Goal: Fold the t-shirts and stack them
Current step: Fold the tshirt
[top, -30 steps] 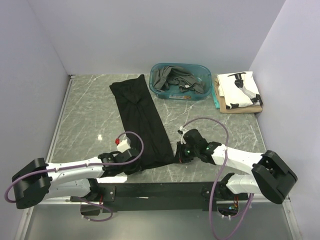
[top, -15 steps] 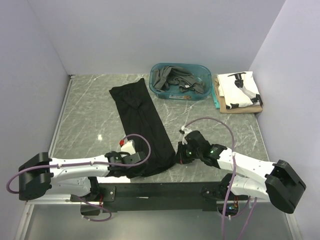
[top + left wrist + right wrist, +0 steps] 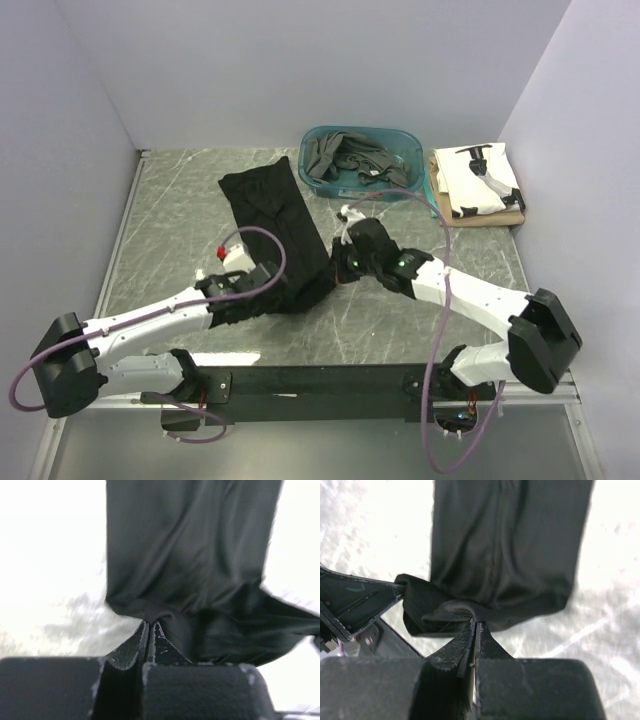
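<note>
Left hand [image 3: 148,626] pressed together, pinching near hem of black t-shirt [image 3: 268,200]. Right hand [image 3: 475,623] likewise clamped on same hem, right corner. Near end bunched between them; far part flat on worktop [image 3: 170,230], centre frame. Upper right: dark grey t-shirts [image 3: 345,158] in teal tub [image 3: 365,193]; white printed t-shirt [image 3: 480,178] stacked on tan t-shirt [image 3: 480,218].

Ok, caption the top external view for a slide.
Left gripper and right gripper pinch the near end of the black t-shirt, doubled back mid-fold on the table.
</note>
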`<control>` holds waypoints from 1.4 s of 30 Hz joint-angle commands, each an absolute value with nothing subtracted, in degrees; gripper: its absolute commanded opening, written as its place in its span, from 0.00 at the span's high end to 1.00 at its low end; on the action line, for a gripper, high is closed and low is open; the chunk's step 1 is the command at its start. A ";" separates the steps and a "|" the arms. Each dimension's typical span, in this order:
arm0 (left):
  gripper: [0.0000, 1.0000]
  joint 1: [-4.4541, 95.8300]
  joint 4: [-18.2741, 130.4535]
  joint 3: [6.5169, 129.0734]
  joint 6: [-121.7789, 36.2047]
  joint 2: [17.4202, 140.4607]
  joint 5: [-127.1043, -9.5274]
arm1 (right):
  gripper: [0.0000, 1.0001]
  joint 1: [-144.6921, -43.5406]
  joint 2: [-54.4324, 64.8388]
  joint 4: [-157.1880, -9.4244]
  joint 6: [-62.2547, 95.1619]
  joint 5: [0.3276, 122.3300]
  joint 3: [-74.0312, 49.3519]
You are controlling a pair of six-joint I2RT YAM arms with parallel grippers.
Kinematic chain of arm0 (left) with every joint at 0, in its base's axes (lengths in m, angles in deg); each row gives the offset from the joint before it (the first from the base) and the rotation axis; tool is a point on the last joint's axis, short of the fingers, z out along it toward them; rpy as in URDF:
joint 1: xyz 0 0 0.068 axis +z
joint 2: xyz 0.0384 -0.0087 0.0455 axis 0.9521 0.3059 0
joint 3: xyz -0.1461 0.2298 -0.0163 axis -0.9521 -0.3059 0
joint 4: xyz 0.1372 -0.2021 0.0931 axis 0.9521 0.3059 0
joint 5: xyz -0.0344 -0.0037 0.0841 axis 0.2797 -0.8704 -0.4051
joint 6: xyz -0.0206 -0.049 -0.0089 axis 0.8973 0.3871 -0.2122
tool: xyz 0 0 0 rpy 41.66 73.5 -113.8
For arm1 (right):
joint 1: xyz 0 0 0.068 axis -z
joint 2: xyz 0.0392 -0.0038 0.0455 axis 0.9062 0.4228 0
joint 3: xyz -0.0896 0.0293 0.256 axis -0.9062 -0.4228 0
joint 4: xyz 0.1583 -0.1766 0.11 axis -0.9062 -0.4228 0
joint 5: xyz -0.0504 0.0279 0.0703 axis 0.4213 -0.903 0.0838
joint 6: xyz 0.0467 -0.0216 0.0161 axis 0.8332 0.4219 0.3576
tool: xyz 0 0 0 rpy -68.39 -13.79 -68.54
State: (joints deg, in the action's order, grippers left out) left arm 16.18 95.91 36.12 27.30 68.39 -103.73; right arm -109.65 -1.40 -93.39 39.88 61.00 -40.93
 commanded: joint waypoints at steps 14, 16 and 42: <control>0.99 35.62 88.96 48.71 10.32 75.43 -104.18 | 1.00 -104.54 17.54 -100.64 32.14 62.55 -11.96; 0.99 38.08 87.82 49.76 9.27 76.39 -103.47 | 1.00 -104.10 19.83 -101.78 31.61 62.55 -9.94; 0.99 52.67 77.09 57.32 1.18 92.73 -94.86 | 1.00 -99.80 40.66 -96.08 25.46 64.84 10.02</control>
